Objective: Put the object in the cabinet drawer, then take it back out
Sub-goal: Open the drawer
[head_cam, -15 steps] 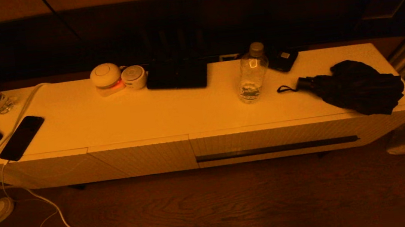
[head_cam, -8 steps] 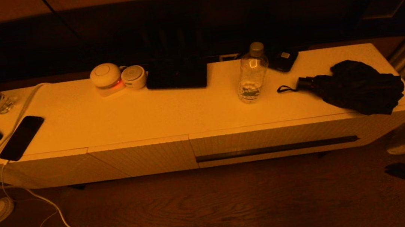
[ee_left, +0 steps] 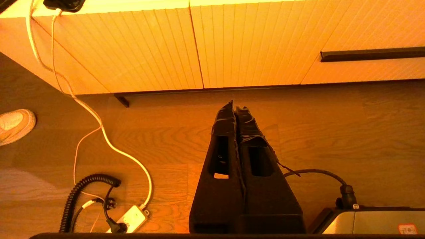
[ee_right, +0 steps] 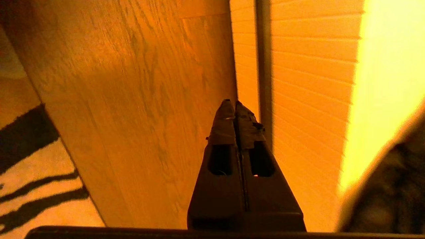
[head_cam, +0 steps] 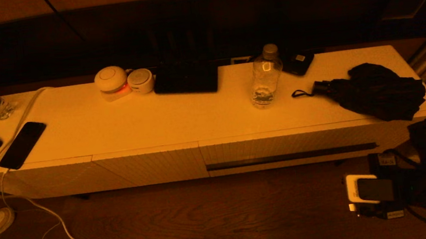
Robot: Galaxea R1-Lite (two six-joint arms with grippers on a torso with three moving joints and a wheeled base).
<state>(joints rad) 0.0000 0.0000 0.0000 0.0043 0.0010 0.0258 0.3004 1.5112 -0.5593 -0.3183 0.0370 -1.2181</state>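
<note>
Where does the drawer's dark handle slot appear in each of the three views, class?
Head view: the handle slot runs level along the cabinet drawer, lower right of centre.
Left wrist view: its end shows at the upper right.
Right wrist view: a vertical strip above the shut right gripper.
Shared landmark: the ribbed front.

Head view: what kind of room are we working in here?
Probably a home living room or bedroom: a long low white cabinet on wood flooring, with phones charging, a water bottle and a folded umbrella on top.
</note>
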